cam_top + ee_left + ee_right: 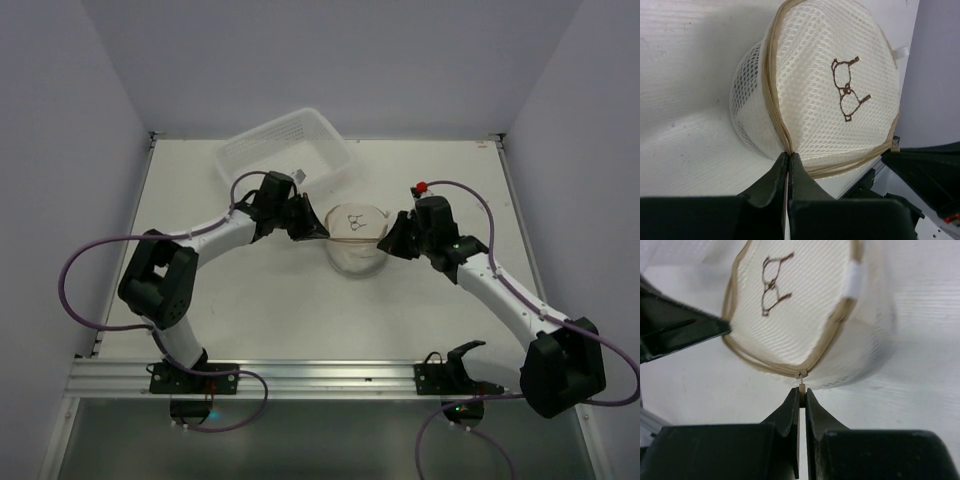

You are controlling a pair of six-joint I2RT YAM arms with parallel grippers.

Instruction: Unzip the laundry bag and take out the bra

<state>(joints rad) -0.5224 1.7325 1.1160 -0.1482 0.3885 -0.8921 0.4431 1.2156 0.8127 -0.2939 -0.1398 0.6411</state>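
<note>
The laundry bag (pixel 356 238) is a round white mesh pouch with tan rim trim and a small bra drawing on its flat face, mid-table. It also shows in the left wrist view (pixel 835 85) and the right wrist view (pixel 795 305). My left gripper (pixel 789 155) is shut on the bag's tan zipper rim at its left side. My right gripper (pixel 802 390) is shut on the small zipper pull (pixel 802 386) at the bag's right rim. The zipper looks closed. The bra is hidden.
A white plastic basket (pixel 285 150) stands tilted behind the left gripper at the back. The table's metal front rail (pixel 320 378) runs along the near edge. Purple cables loop beside both arms.
</note>
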